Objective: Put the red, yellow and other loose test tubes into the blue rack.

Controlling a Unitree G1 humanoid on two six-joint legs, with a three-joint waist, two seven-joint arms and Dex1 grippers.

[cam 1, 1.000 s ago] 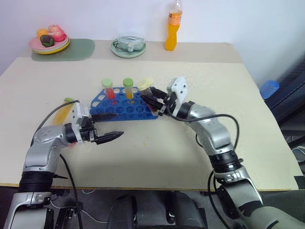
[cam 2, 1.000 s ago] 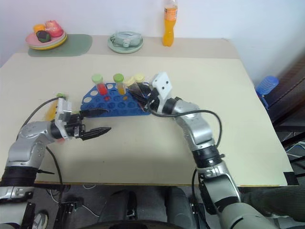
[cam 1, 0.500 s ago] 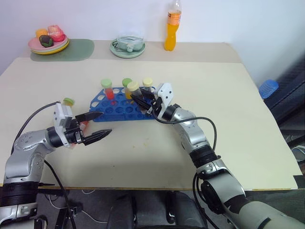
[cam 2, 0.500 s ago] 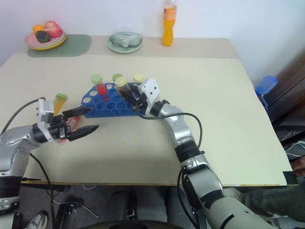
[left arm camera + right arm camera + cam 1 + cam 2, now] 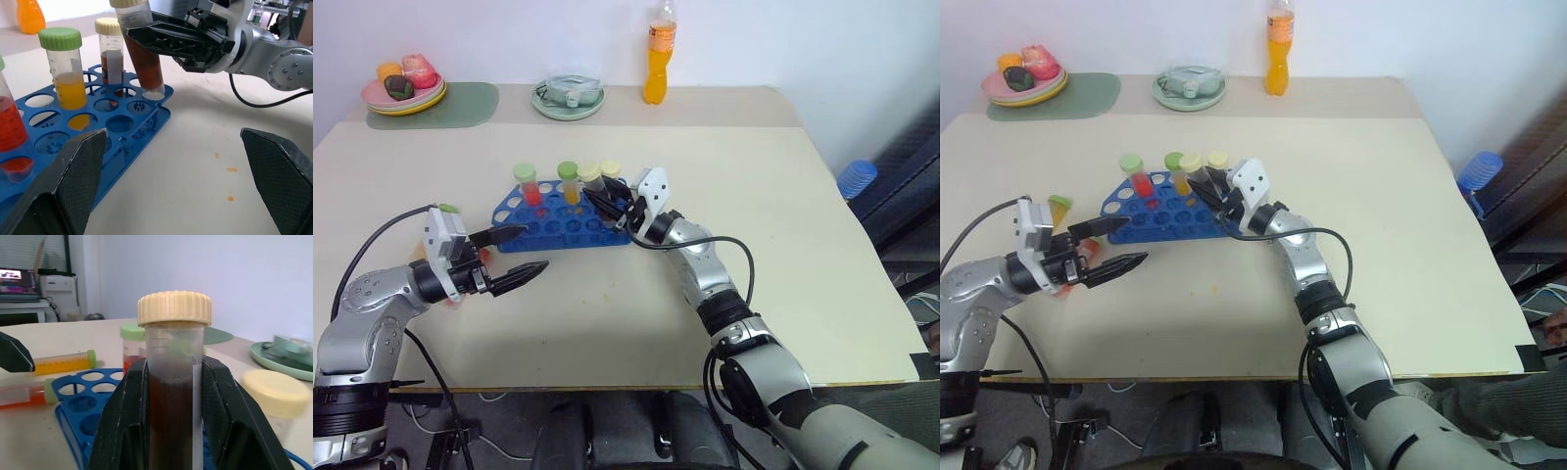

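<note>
In the blue rack near the middle of the table, three capped tubes already stand upright: a red one with a green cap, a yellow-orange one with a green cap and a dark one with a cream cap. A fourth, the brown tube, is pinched between the fingers of the right gripper; its foot sits at a hole on the rack's near right corner, tilted — not yet seated, by my reading. Two more tubes lie loose on the table just left of the rack, an orange-yellow one and a red one, beside the left gripper, whose jaws are spread wide and empty. So the job looks a little past halfway — this insertion to finish, two tubes left.
</note>
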